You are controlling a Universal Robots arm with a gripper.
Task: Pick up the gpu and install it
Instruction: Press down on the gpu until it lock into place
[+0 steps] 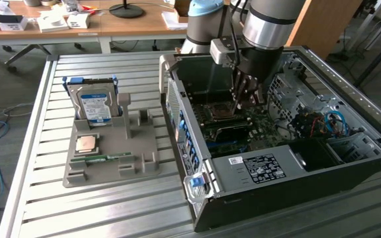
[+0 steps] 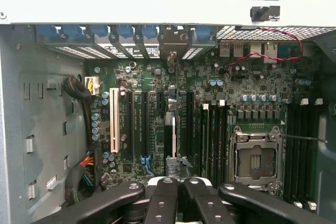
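The gpu (image 2: 174, 129) is a thin dark card seen edge-on. It stands in a motherboard (image 2: 152, 85) slot among the long expansion slots, its far end at the case's rear brackets. My gripper (image 2: 179, 181) is shut, its black fingers (image 2: 167, 195) pressed together right over the card's near edge. I cannot tell whether they pinch the card or only rest on it. In the exterior view the gripper (image 1: 248, 101) reaches straight down into the open computer case (image 1: 197, 148), just above the motherboard.
On the exterior view's left a grey holder (image 1: 111, 171) carries a silver hard drive (image 1: 96, 101), a CPU (image 1: 87, 144) and a green memory stick (image 1: 101, 158). The empty CPU socket (image 2: 254, 161) and a cable bundle (image 2: 84, 174) flank the slots. Case walls enclose the arm.
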